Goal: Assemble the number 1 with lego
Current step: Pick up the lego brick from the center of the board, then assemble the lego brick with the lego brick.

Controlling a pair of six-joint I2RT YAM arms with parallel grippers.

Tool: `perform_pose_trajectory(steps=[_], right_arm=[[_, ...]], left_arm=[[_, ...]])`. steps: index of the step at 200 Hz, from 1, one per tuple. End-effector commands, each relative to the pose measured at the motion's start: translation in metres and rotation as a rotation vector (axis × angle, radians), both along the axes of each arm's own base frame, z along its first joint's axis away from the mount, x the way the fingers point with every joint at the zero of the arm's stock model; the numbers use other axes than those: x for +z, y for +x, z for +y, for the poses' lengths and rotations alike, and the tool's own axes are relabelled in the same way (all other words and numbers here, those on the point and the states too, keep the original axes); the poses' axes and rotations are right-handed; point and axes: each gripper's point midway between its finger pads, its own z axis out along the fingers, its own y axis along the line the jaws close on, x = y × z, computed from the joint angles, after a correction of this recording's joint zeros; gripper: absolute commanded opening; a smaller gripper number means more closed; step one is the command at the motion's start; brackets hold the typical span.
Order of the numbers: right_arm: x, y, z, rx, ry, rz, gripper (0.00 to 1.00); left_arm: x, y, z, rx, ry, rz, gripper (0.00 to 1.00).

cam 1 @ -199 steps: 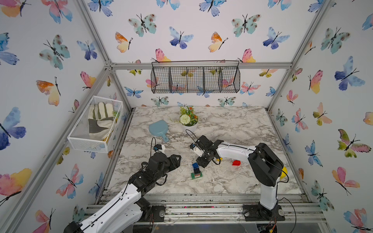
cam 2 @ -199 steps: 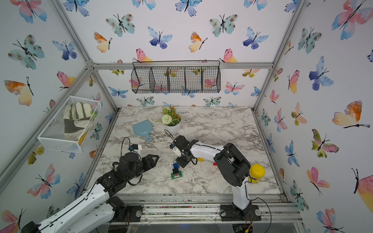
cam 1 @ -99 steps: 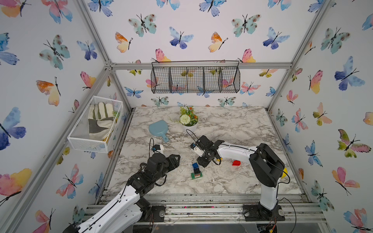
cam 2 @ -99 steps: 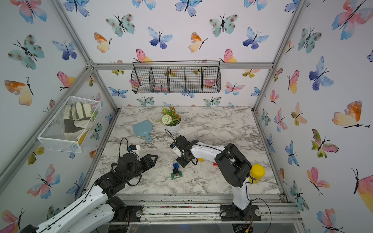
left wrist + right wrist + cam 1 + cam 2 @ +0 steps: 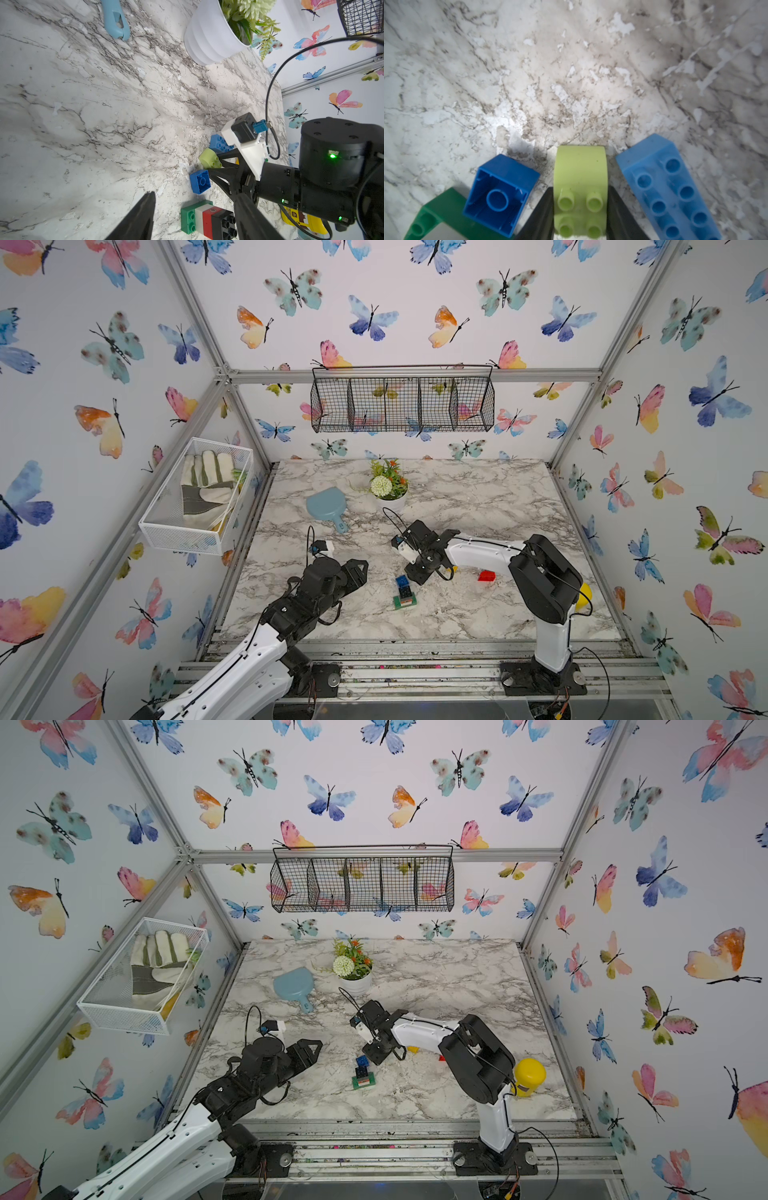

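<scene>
The lego stack [image 5: 405, 598] lies at the table's front middle: a green base [image 5: 189, 218] with white, red and black [image 5: 223, 225] layers. A dark blue square brick [image 5: 200, 181] lies beside it, hollow side showing [image 5: 500, 193]. My right gripper [image 5: 580, 209] is down at the table, shut on a lime brick [image 5: 580, 182], one finger against each side. A long light-blue brick [image 5: 670, 187] lies just beside it. In both top views the right gripper [image 5: 419, 572] [image 5: 376, 1052] hides the lime brick. My left gripper [image 5: 196, 197] [image 5: 357, 570] hovers open left of the stack, holding nothing.
A red brick [image 5: 486, 576] and a yellow brick [image 5: 412, 1050] lie right of the right gripper. A yellow-lidded jar [image 5: 528, 1076] stands behind the right arm. Farther back are a white plant pot [image 5: 390, 493] and a blue scoop [image 5: 326, 506]. A white basket with gloves [image 5: 199, 493] hangs on the left wall.
The right gripper's jaws have narrowed onto the lime brick. Both arms have hardly shifted, and the stack and loose bricks lie where they were.
</scene>
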Motion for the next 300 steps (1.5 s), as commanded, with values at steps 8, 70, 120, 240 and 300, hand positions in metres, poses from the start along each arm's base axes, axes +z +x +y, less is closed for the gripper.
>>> perform_pose_trajectory(steps=[8,70,120,240,300], right_arm=[[-0.006,-0.006,-0.002,0.004,-0.008,0.029,0.32],[0.071,0.001,-0.004,0.047,0.123,-0.126,0.17],[0.142,-0.019,-0.012,0.243,0.234,-0.279,0.11],[0.143,-0.091,-0.01,0.938,0.13,-0.175,0.09],[0.121,-0.098,0.014,1.035,0.04,-0.12,0.1]], left_arm=[[0.004,0.0,0.01,0.048,-0.006,-0.015,0.65],[-0.001,-0.004,0.014,0.06,-0.011,-0.003,0.66],[-0.009,-0.006,0.013,0.05,-0.029,-0.005,0.66],[-0.005,-0.016,0.023,0.03,-0.003,-0.049,0.67],[-0.009,-0.019,0.028,0.031,0.021,-0.04,0.68]])
